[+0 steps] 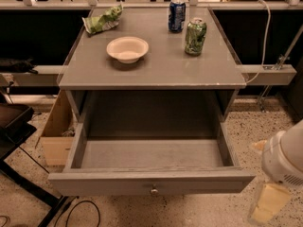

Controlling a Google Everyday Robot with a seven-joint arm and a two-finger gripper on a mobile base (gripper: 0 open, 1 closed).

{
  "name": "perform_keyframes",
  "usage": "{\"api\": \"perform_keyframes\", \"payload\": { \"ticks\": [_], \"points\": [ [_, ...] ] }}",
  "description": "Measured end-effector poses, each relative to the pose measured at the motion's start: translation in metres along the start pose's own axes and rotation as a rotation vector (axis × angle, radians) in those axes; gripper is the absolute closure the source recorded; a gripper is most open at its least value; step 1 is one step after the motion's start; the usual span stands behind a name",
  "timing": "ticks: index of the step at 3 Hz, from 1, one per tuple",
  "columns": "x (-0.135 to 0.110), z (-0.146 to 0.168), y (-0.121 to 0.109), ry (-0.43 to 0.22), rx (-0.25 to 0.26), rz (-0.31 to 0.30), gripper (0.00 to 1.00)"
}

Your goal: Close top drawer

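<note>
- Under the bench (156, 72) top, the top drawer (109, 186) stands pulled far out toward me. It is a wide, deep box of grey painted wood.
- Its front is plain and flat, with one small round metal knob (154, 190) at the centre. The inner floor is matt and lightly scuffed.
- On the bench's smooth grey top sits a shallow, round, cream bowl (127, 49), left of the middle.
- Toward the bench's back right stand two upright cylinders, a blue can (176, 15) and, nearer me, a green can (195, 36).
- At the bench's back left corner lies a crumpled green bag (102, 22).
- Against the bench's left side leans a brown cardboard box (57, 136), on speckled floor (246, 126).
- Right of the bench, low and off the drawer's front right corner, my pincer (267, 205) hangs pointing down. It looks pale yellow and blocky, under a rounded white arm shell (284, 160).
- It is apart from the drawer, touching nothing. Its fingers are wide apart.
</note>
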State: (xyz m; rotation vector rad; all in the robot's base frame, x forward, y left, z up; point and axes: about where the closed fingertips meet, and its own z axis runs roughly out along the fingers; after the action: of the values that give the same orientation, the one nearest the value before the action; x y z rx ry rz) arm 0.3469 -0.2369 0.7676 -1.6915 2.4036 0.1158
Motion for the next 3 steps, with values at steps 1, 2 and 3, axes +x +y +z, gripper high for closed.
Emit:
{"api": "perform_keyframes", "payload": {
  "ticks": [1,2,3],
  "points": [
    [0.019,0.053,0.022,-0.002,-0.027,0.025,0.00],
    [0.026,0.093,0.036,-0.029,-0.021,0.027,0.00],
    [0.026,0.092,0.036,-0.028,-0.022,0.027,0.00]
  ]
}}
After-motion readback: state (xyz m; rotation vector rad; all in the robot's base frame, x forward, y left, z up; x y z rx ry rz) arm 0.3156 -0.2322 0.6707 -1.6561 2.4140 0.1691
